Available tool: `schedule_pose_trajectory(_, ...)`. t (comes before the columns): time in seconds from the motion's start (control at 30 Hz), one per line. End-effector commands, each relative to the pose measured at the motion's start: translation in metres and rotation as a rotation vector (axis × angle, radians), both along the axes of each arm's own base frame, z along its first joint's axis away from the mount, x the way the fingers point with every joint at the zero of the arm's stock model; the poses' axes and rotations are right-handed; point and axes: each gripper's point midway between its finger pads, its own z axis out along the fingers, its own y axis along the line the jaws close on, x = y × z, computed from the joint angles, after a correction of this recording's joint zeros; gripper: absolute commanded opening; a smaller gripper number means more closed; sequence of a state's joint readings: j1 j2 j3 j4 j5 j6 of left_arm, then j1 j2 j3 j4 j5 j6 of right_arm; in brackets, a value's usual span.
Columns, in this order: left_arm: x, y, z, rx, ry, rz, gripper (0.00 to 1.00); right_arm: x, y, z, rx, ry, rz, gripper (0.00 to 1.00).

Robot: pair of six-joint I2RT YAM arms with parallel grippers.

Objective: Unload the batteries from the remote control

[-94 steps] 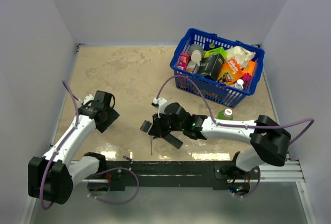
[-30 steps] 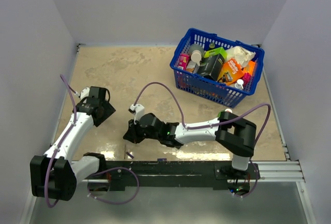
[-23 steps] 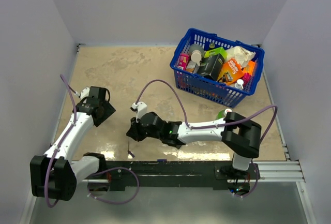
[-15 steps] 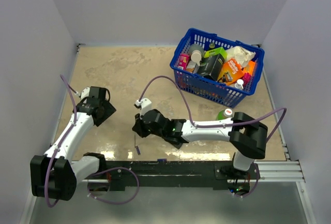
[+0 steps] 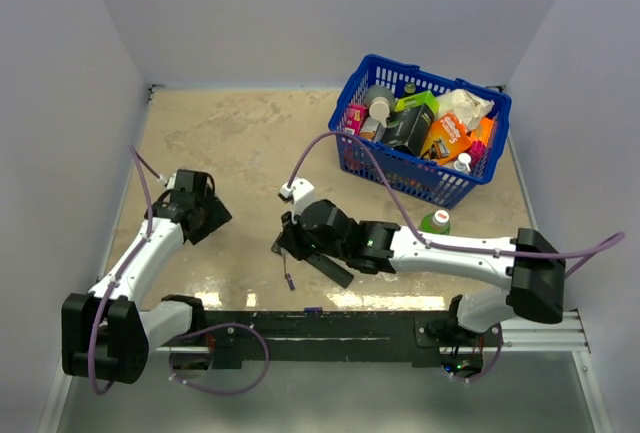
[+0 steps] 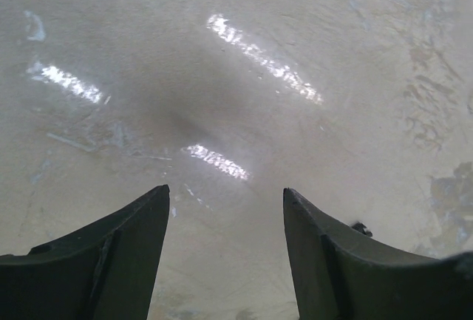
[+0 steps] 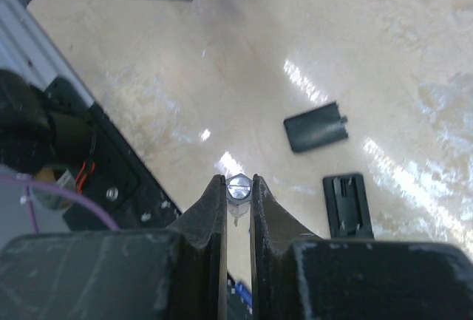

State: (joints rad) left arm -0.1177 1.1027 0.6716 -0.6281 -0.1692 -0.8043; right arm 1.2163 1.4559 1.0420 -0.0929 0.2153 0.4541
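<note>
The black remote control (image 5: 331,270) lies flat on the table under my right arm. Its end with the open recess shows in the right wrist view (image 7: 346,205). The short black cover piece (image 7: 315,128) lies beside it. My right gripper (image 5: 289,251) (image 7: 238,185) is shut on the thin grey stick (image 5: 287,274), whose hexagonal silver head (image 7: 238,187) sits between the fingertips. My left gripper (image 5: 210,218) (image 6: 225,191) is open and empty over bare table at the left. A blue battery hangs from the stick's end, and another lies by the base rail.
A blue basket (image 5: 352,103) full of packets and bottles stands at the back right. A green-capped bottle (image 5: 435,221) stands in front of it. The black base rail (image 5: 330,328) runs along the near edge, and walls close in both sides.
My right gripper has moved right from the front left of the table, carrying the grey stick, and now sits by the remote. The left arm has barely shifted.
</note>
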Motion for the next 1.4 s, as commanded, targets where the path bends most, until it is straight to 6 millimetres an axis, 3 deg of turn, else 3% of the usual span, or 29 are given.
schedule_pose_trajectory(0.0, 0.015, -0.02, 0.009, -0.069, -0.093, -0.148, 0.67, -0.032, -0.03, -0.016, -0.08, 0.076, 0.114, 0.0)
schedule_pose_trajectory(0.17, 0.019, -0.034, 0.015, -0.118, -0.143, -0.225, 0.68, -0.056, -0.045, -0.027, -0.056, 0.159, 0.166, 0.0)
schedule_pose_trajectory(0.23, 0.019, -0.035, 0.017, -0.12, -0.149, -0.234, 0.68, -0.057, -0.044, -0.025, -0.025, 0.164, 0.156, 0.0)
schedule_pose_trajectory(0.7, 0.018, -0.036, 0.016, -0.126, -0.141, -0.242, 0.68, -0.041, -0.047, -0.061, -0.068, 0.138, 0.071, 0.0)
schedule_pose_trajectory(1.0, 0.018, -0.035, 0.014, -0.122, -0.13, -0.238, 0.68, -0.017, -0.053, -0.044, -0.107, 0.033, 0.007, 0.0)
schedule_pose_trajectory(1.37, 0.017, -0.032, 0.012, -0.116, -0.128, -0.214, 0.68, -0.008, -0.034, -0.02, -0.058, 0.009, 0.019, 0.0)
